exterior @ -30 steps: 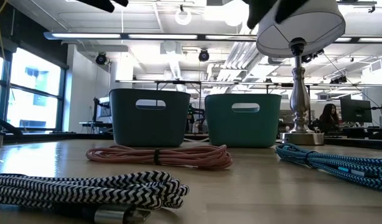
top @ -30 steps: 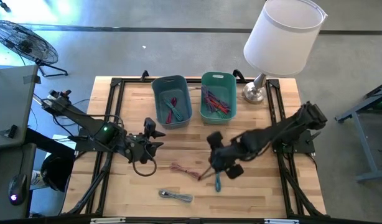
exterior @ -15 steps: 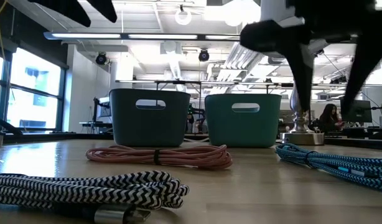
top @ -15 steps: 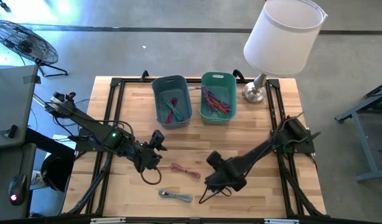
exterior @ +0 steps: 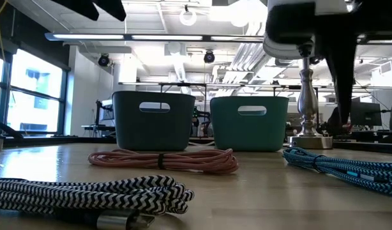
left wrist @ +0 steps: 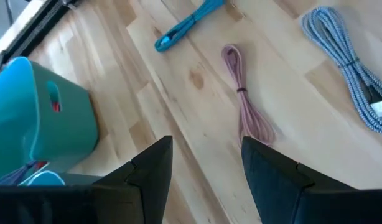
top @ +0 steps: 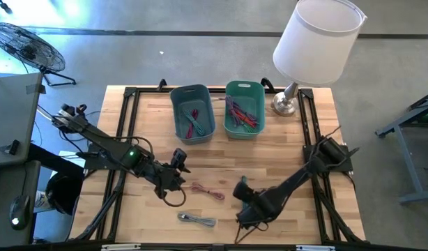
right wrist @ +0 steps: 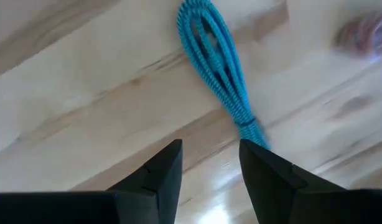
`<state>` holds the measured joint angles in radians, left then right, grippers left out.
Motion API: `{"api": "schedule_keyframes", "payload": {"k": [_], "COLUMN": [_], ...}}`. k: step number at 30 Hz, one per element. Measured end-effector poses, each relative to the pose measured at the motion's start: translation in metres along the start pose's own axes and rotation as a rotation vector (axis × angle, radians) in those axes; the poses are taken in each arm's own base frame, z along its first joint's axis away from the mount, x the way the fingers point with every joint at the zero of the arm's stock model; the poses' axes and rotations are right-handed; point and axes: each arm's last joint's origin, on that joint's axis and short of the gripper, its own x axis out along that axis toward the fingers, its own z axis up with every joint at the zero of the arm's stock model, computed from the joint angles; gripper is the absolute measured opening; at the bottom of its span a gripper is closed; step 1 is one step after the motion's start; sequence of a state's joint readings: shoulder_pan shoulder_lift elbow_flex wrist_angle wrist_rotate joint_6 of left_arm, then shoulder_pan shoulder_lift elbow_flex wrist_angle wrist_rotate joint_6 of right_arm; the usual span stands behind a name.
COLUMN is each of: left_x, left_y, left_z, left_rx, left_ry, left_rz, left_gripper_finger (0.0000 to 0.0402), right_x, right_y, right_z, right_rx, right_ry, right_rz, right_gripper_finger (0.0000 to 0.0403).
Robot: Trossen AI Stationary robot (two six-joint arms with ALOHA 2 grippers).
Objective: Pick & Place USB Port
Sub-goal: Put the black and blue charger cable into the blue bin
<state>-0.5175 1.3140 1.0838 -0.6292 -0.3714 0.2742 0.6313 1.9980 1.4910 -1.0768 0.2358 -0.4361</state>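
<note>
Lying coiled, blue cable (right wrist: 221, 68), long axis toward right gripper (right wrist: 206, 163) fingers (right wrist: 160, 171)

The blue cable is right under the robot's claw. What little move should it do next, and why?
Probably lower the right pincer straight onto the blue cable and close. Its fingers are open and the cable lies loose on the table, just ahead of them, not yet between them. The left pincer waits open near the pink cable.

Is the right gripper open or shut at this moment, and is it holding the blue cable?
Open and empty. In the right wrist view the right gripper shows a clear gap between its fingers, and the blue cable lies on the table beyond them, untouched.
</note>
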Motion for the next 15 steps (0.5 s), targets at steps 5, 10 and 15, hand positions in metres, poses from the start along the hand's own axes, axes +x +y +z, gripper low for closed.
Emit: {"api": "schedule_keyframes", "payload": {"k": [5, 10, 15], "left_x": [0.003, 0.005, 0.006], "left_y": [-0.002, -0.003, -0.002], "left_z": [0.001, 0.002, 0.006], "left_rx": [-0.022, -0.071, -0.088], "left_ry": [-0.001, -0.008, -0.043], "left_rz": [-0.016, -0.038, -0.035], "left_gripper_finger": [0.0185, 0.0185, 0.0185], "right_x": [-0.004, -0.006, -0.005], "right_y": [0.009, 0.008, 0.008], "right_z": [0.009, 0.017, 0.016], "right_rx": [-0.174, -0.212, -0.212], "right_ry": [0.012, -0.027, -0.046], "right_rz": [-0.14, -0.213, -0.179], "right_gripper_finger": [0.0152, 0.0149, 0.0149]}}
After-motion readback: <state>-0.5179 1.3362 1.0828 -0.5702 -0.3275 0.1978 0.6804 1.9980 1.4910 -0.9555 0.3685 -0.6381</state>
